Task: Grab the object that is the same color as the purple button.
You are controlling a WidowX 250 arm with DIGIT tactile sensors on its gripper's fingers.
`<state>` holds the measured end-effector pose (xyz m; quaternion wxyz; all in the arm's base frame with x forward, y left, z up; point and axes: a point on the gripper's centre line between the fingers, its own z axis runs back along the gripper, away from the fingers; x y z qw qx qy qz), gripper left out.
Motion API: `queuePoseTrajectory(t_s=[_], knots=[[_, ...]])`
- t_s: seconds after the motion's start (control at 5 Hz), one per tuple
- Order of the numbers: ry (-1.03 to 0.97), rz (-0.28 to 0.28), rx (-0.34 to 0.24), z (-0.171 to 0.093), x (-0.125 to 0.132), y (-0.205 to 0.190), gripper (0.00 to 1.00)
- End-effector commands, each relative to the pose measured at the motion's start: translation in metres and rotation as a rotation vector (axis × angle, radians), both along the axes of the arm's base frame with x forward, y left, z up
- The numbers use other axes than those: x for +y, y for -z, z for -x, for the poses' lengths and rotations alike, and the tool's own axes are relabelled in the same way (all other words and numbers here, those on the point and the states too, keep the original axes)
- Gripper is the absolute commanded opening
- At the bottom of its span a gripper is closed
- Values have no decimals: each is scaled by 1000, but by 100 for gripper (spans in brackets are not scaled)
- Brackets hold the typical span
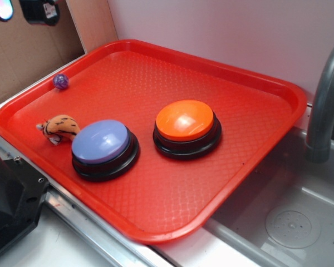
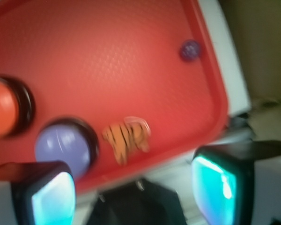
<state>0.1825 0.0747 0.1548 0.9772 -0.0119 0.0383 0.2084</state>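
Observation:
A tiny purple ball, the object (image 1: 60, 81) (image 2: 190, 50), rests at the far left rim of the red tray (image 1: 250, 94) (image 2: 107, 51). The purple button (image 1: 103, 146) (image 2: 63, 146), a lavender dome on a black base, stands near the tray's front edge. My gripper (image 2: 133, 192) (image 1: 23, 10) hangs high above the tray's left corner, only its tips showing at the top of the exterior view. It is open, with nothing between its cyan pads, and well apart from the ball.
An orange striped tiger plush (image 1: 59, 128) (image 2: 126, 136) lies just left of the purple button. An orange-topped button (image 1: 186, 127) (image 2: 4, 108) stands mid-tray. A grey faucet (image 1: 325, 94) rises over the sink (image 1: 284, 217) at the right. A black block (image 1: 8, 206) sits at front left.

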Motion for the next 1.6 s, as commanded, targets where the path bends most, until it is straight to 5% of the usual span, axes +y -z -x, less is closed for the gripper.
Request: queuePoseTrajectory(t_s=[0.0,0.2,0.4,0.8,1.0,1.2,1.4], knots=[[-512,-146,-232,4,81,41,100],[-753,-191,-237,5,108,66,100],[-825,-169,-175,-8,118,93,100],[-961,-141,-127,-27,97,123,100],[-946,-148,-83,-28,91,135,12],[-919,-161,-94,-26,87,135,0],[-773,-172,-129,-28,82,117,0]])
